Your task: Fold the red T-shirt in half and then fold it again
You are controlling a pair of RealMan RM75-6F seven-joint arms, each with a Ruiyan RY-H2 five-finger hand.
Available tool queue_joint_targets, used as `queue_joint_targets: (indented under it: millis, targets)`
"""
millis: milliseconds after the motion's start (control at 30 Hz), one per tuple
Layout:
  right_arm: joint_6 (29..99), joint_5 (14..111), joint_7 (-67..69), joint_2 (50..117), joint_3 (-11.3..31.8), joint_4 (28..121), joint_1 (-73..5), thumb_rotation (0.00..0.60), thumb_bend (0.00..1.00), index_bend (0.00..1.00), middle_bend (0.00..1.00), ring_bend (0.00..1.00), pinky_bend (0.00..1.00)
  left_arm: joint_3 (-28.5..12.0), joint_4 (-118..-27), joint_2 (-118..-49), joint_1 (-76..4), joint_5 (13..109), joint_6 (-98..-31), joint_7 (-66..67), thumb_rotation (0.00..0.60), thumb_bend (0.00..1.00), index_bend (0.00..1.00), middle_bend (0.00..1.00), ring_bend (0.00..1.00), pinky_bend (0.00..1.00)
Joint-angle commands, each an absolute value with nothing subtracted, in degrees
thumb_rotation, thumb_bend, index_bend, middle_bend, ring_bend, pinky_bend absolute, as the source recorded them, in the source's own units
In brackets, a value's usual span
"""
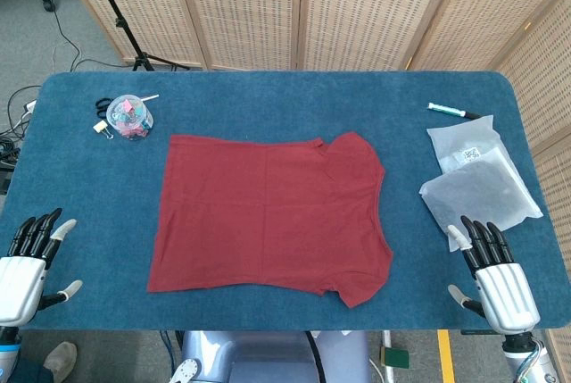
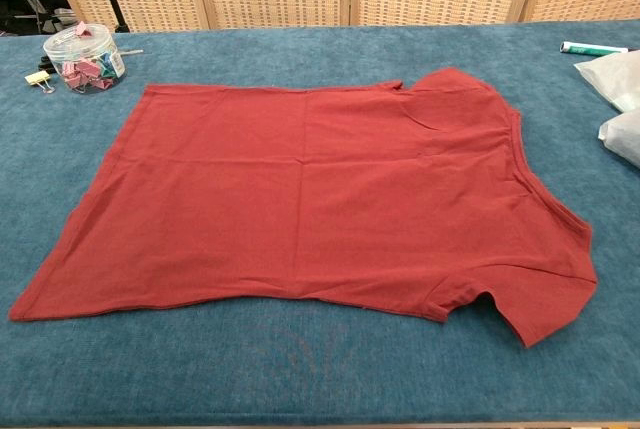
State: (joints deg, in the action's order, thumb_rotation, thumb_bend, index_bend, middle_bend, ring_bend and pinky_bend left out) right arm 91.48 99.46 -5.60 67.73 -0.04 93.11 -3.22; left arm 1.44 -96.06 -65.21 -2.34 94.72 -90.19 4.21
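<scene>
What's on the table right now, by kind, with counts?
T-shirt: 1
Clip jar: 1
Loose clip: 1
Marker: 1
Plastic bags: 2
Scissors: 1
Total: 7
Both hands, left and right, are open above the near corners, holding nothing.

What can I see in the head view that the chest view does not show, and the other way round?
Only the head view shows the left hand and right hand, both open above the table, apart from the shirt. The chest view adds nothing of its own; it only shows the cloth closer. Both show the red T-shirt lying flat, the jar of clips, the marker and plastic bags.
</scene>
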Motion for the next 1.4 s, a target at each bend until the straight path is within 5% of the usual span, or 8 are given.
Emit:
queue_joint_targets:
  millis: [33,300,733,1400]
  targets:
    - [91.5,99.6,-5.5,67.7,-0.1,93.1,-3.2,0.6,0.0,0.0,0.0,0.0,0.0,1.5,-96.1,-65.1,-2.3,94.6,-90.1,4.3,0.6,0.03,0.0,0.0,0.0,0.0]
    - [90.4,102.2,-6.5,68.0,-1.4,92.6,-3.9,0.6,0.0,0.01,0.0,0.0,0.0,1.4,-96.2,-65.2,-2.4,94.7,-90.0,4.3,0.6,0.03,0.0,0.0,0.0,0.0]
    - [82.7,111.3,-10.9,75.5,-6.4,84.8,-7.9,0.6,0.0,0.18,0.0,0.0,0.0,1.1,-96.3,-65.1,-2.6,94.1,-89.5,4.5,0.6,0.03,0.0,0.0,0.0,0.0]
    - [76.8,110.6,-14.4,83.8,-6.9,80.0,-11.1,0.6,0.0,0.19,0.0,0.0,0.0,0.3,-96.7,-64.6,-2.5,92.6,-89.8,3.4,0.6,0.03,0.0,0.0,0.0,0.0]
